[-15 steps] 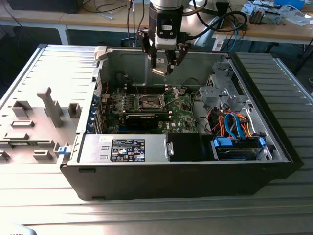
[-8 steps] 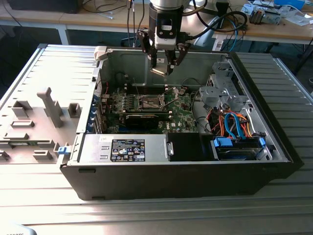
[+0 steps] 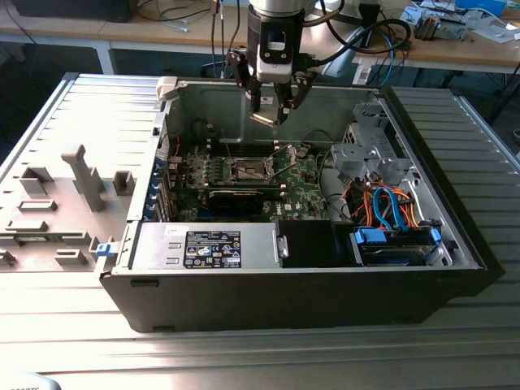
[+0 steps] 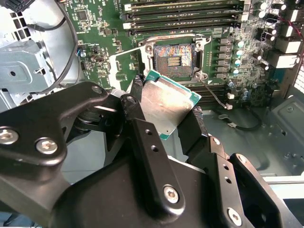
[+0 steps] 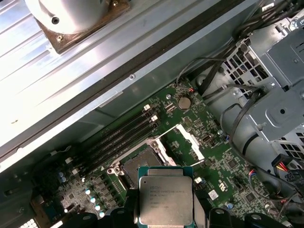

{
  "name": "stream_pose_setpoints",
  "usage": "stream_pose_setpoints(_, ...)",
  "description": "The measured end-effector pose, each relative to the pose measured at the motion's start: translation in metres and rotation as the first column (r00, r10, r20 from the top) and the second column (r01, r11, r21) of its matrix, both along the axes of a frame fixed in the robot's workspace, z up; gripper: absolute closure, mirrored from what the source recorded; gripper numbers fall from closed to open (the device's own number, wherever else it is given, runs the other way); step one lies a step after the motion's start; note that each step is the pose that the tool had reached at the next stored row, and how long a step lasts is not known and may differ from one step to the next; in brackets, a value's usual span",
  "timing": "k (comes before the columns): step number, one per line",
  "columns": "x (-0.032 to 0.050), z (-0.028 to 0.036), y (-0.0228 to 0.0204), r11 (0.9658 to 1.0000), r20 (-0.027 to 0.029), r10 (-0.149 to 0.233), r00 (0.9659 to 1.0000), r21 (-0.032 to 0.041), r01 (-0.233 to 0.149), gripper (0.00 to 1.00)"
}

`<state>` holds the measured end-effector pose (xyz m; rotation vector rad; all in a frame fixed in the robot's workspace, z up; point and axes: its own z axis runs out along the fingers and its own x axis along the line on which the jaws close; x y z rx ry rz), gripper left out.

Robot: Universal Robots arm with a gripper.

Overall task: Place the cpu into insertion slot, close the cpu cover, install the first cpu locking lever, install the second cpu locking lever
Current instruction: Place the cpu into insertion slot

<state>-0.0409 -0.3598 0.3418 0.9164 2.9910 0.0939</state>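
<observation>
Second wrist view: hand (image 4: 167, 99) clamps the cpu (image 4: 164, 108) above the insertion slot (image 4: 173, 57), within the open computer case (image 4: 285, 121).

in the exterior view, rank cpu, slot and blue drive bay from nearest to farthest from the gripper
From the gripper, in the exterior view:
1. cpu, held in its grip.
2. slot, lower down, in the middle of the board.
3. blue drive bay, in the case's front corner on the exterior view's right.
</observation>
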Motion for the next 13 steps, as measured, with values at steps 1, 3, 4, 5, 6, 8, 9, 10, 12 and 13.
stream_pose_setpoints(1, 0.0000, 0.0000, 0.0000, 1.0000, 0.0000, -0.001, 1.0000, 0.0000, 0.001, 0.46)
stream_pose_setpoints(3, 0.0000, 0.0000, 0.0000, 1.0000, 0.0000, -0.003, 1.0000, 0.0000, 0.003, 0.46)
stream_pose_setpoints(4, 0.0000, 0.0000, 0.0000, 1.0000, 0.0000, -0.005, 1.0000, 0.0000, 0.005, 0.46)
stream_pose_setpoints(5, 0.0000, 0.0000, 0.0000, 1.0000, 0.0000, -0.006, 1.0000, 0.0000, 0.006, 0.46)
stream_pose_setpoints(6, 0.0000, 0.0000, 0.0000, 1.0000, 0.0000, -0.008, 1.0000, 0.0000, 0.008, 0.46)
stream_pose_setpoints(8, 0.0000, 0.0000, 0.0000, 0.9999, 0.0000, -0.011, 0.9999, 0.0000, 0.011, 0.46)
stream_pose_setpoints(9, 0.0000, 0.0000, 0.0000, 0.9999, 0.0000, -0.011, 0.9999, 0.0000, 0.011, 0.46)
stream_pose_setpoints(10, 0.0000, 0.0000, 0.0000, 0.9999, 0.0000, -0.013, 0.9999, 0.0000, 0.013, 0.46)
stream_pose_setpoints(12, 0.0000, 0.0000, 0.0000, 0.9999, 0.0000, -0.015, 0.9999, 0.0000, 0.015, 0.46)
stream_pose_setpoints(13, 0.0000, -0.0001, 0.0000, 0.9999, 0.0000, -0.016, 0.9999, 0.0000, 0.016, 0.46)
